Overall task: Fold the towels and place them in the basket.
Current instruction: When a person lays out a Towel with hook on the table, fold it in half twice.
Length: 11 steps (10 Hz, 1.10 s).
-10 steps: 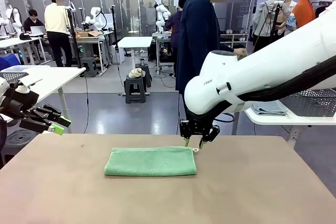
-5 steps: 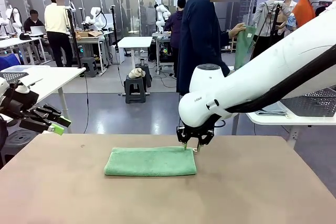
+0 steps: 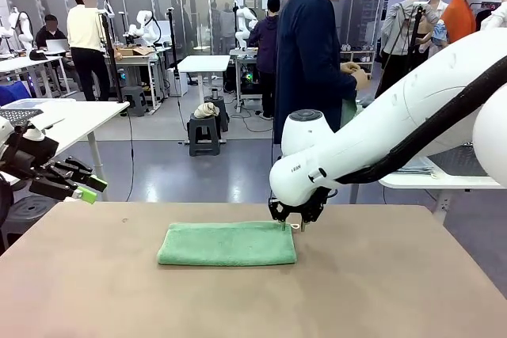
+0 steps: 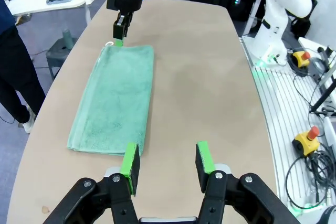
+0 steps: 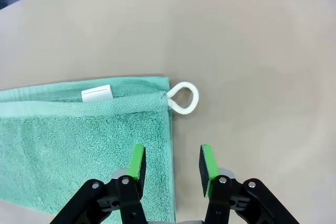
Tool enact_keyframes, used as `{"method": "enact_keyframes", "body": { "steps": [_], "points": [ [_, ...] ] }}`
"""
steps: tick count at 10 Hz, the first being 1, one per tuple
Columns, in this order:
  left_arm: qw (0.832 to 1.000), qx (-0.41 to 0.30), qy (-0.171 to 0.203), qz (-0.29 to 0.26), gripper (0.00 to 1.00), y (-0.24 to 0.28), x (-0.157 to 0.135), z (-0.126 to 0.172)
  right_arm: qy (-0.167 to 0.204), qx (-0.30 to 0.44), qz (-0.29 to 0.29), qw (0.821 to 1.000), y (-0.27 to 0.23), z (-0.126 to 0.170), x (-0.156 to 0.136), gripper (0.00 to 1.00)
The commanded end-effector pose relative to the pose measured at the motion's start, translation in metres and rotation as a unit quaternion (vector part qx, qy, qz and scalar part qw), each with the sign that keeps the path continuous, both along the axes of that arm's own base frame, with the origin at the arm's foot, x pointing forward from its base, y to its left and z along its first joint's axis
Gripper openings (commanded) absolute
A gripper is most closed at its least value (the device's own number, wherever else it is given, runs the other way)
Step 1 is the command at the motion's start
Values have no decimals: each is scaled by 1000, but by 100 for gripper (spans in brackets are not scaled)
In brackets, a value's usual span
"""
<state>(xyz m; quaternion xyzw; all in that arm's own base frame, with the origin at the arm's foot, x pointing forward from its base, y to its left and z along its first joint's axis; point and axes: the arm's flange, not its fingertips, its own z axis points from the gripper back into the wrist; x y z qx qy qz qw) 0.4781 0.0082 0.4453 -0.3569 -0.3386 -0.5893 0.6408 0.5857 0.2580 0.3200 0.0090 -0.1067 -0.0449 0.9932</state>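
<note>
So, the mid-green terry towel (image 3: 226, 244) is laid out as a long folded strip in the middle of the brown worktop (image 3: 380, 290), lower centre of the front view.

What's changed over the last second: the right gripper (image 3: 291, 225) has been brought lower. It's now parked right at the towel's far right corner instead of hanging above it. In the right wrist view its green pads (image 5: 137, 162) are seen spread with nothing between them, straddling the towel's short edge. The white corner loop (image 5: 183, 98) and small white label (image 5: 96, 93) sit just ahead. No pinch has been made yet.

The left gripper (image 3: 89, 189) hasn't been moved at all. It's held out past the worktop at the left edge of the frame, jaws spread and empty too.

A corner grab is probably being lined up for another fold, so the putting-away part is judged to be a way off yet.
</note>
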Motion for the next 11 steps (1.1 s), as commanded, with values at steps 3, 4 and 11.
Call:
{"method": "enact_keyframes", "body": {
  "steps": [3, 4, 11],
  "points": [
    [1000, -4, -2, -5, 56, 2, 0, 2, -2, 0, -1, 1000, -1, 2, 1, 53],
    [1000, -4, -2, -5, 56, 2, 0, 2, -2, 0, -1, 1000, -1, 2, 1, 53],
    [1000, -4, -2, -5, 56, 2, 0, 2, 1, 13, -7, 1000, 14, -19, -16, 53]
  ]
}}
